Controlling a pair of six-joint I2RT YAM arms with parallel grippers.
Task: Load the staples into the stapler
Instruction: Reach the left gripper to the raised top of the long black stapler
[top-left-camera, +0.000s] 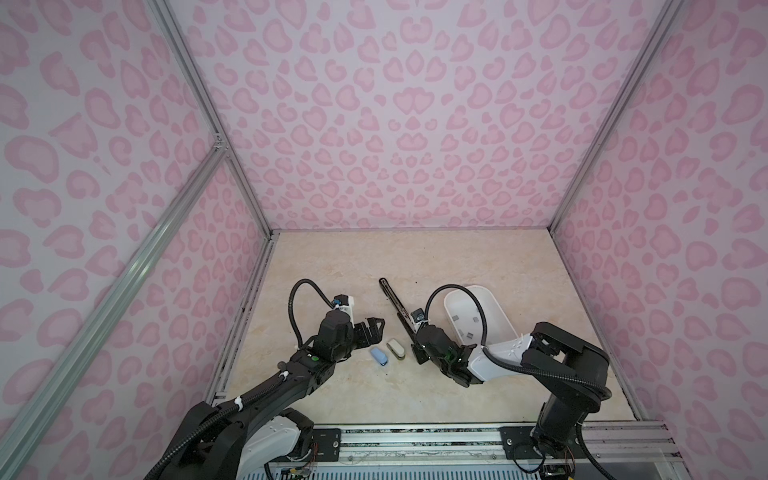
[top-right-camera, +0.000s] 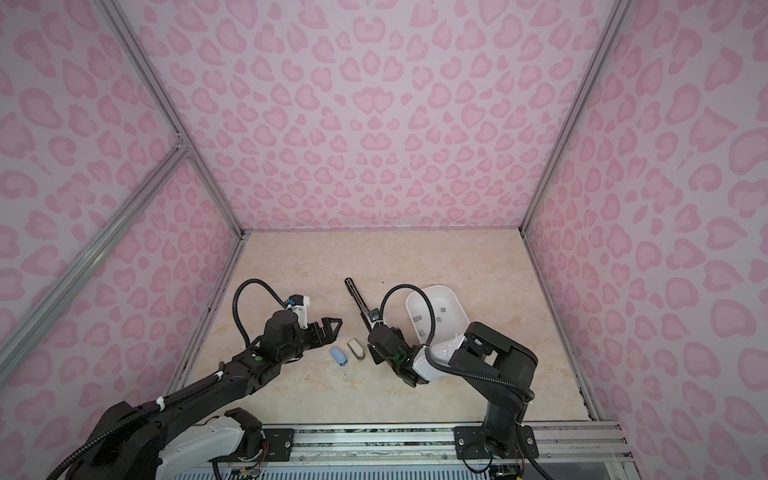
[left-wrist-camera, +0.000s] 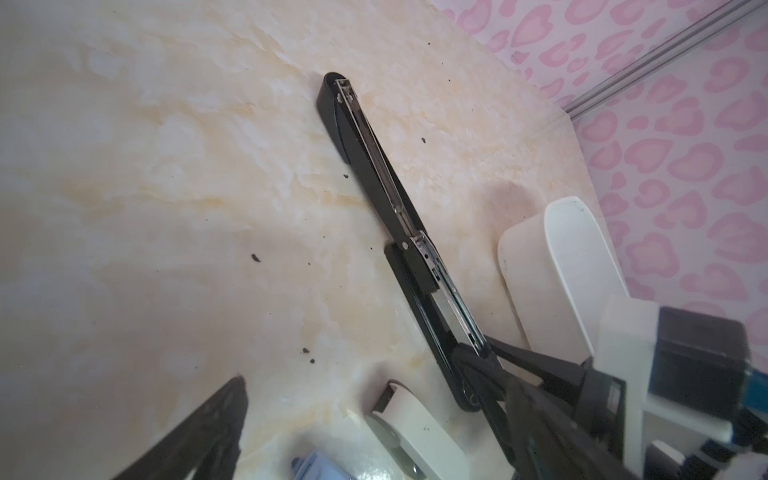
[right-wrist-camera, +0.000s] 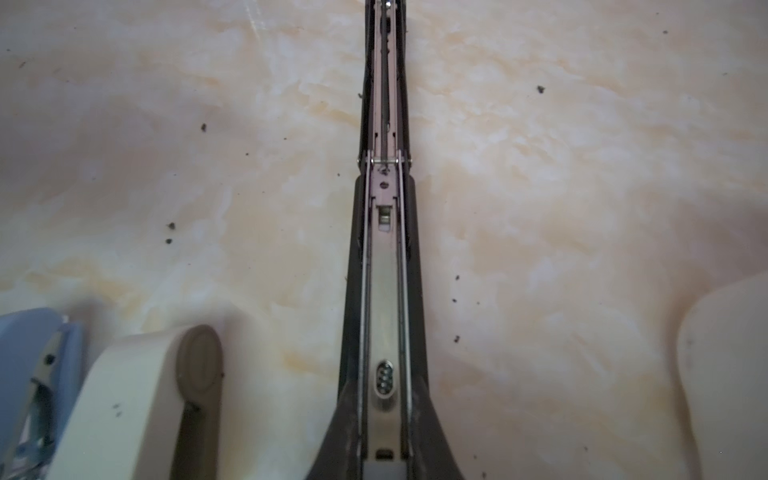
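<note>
A long black stapler (top-left-camera: 390, 301) (top-right-camera: 357, 297) lies opened out flat on the marble table, its metal magazine channel (right-wrist-camera: 384, 270) facing up. My right gripper (right-wrist-camera: 384, 386) is shut on the stapler's near end, one finger on each side of the base; in the left wrist view its dark fingers (left-wrist-camera: 519, 361) clamp that end. In both top views the staples (top-left-camera: 469, 334) (top-right-camera: 442, 308) are small grey blocks inside a white tray (top-left-camera: 494, 299). My left gripper (top-left-camera: 370, 328) (left-wrist-camera: 374, 415) hangs open left of the stapler, holding nothing.
A small blue stapler (top-left-camera: 379, 356) (right-wrist-camera: 29, 353) and a small cream stapler (top-left-camera: 397, 348) (left-wrist-camera: 415, 428) lie side by side between the two grippers. The white tray (left-wrist-camera: 582, 257) stands right of the black stapler. Pink patterned walls enclose the table.
</note>
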